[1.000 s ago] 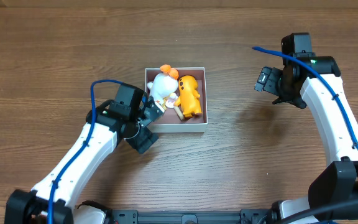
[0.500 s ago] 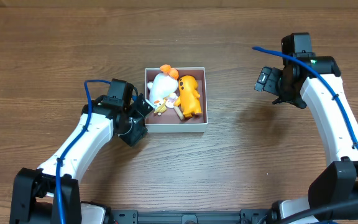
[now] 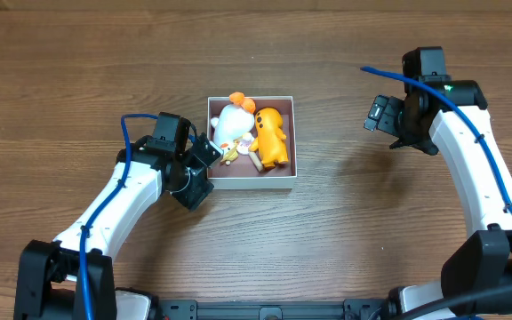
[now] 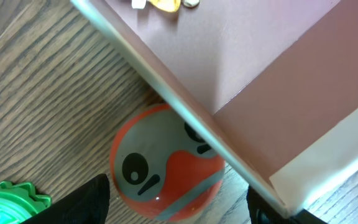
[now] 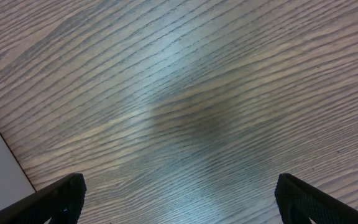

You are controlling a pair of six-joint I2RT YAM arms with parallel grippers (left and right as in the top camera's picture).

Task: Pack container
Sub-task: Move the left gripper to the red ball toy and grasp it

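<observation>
Container (image 3: 293, 133): shallow square box with white walls and a pink-mauve floor, flat on the wooden table (image 3: 345, 240), a little left of centre and between the two arms. Inside, white toy (image 3: 231, 123) with an orange top toward the far left corner; orange toy (image 3: 272, 135) just beside it on the right, touching; small yellowish piece (image 3: 229, 155) on the floor near the left wall. Left gripper (image 3: 204, 160) at the container's left wall, close to the near corner. Left wrist view: left gripper (image 4: 179, 206) with dark fingers (image 4: 89, 199) spread wide, straddling a red and grey ball (image 4: 160, 168) with a printed face; ball on the table, tucked against the outside of the container's (image 4: 185, 115) thin wall and partly hidden by it; contact between fingers and ball not discernible. Green object (image 4: 8, 202) with a ridged edge at the lower left, partly cut off by the frame. Right gripper (image 3: 379, 114) well apart from the container, to its right. Right wrist view: right gripper (image 5: 185, 196) with fingertips (image 5: 61, 194) far apart above bare wood, nothing between them.
</observation>
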